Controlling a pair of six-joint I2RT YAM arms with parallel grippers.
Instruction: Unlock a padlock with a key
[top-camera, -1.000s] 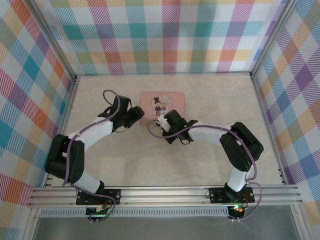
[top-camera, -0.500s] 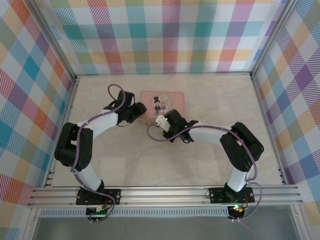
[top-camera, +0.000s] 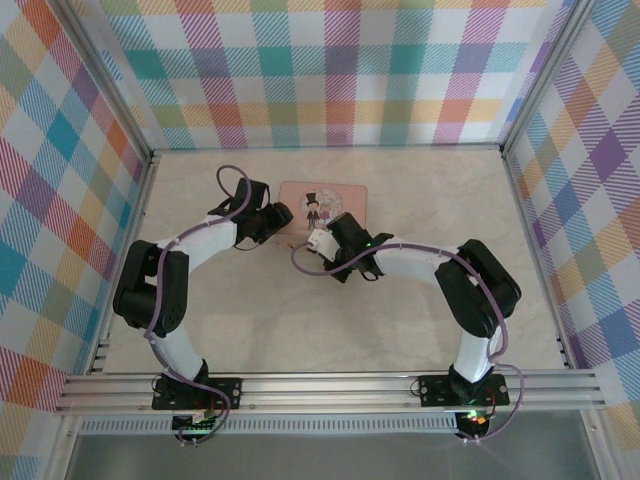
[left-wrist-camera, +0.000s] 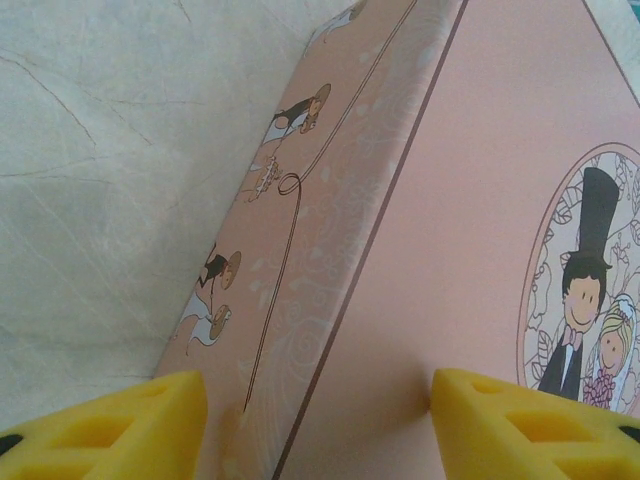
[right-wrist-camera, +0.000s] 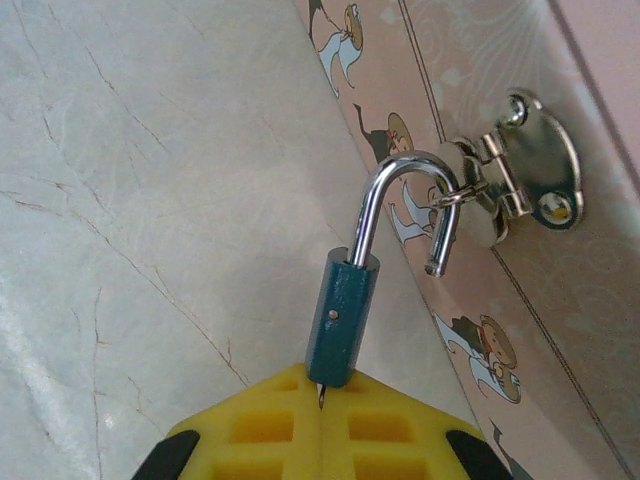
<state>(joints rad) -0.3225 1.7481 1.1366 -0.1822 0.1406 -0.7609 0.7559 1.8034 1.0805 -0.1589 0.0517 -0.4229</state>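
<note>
My right jaws pinch the thin silvery key (right-wrist-camera: 322, 398) under the small teal padlock (right-wrist-camera: 342, 318), its open shackle (right-wrist-camera: 398, 175) hooked in the pink rectangular tin's (right-wrist-camera: 480, 60) hasp (right-wrist-camera: 520, 185) at one o'clock; left jaws gape astride the tin.

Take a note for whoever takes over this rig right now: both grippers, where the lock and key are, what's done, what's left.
Left gripper: open, fingertips either side of the pink tin's top edge; whether they press on it is unclear.
Right gripper: shut on the key, seen as a sliver at the bottom of the padlock.
Padlock: its shackle is sprung open, still hooked through the tin's hasp.
Done: unlocked.
Left: probably unhook the shackle, then release.
</note>
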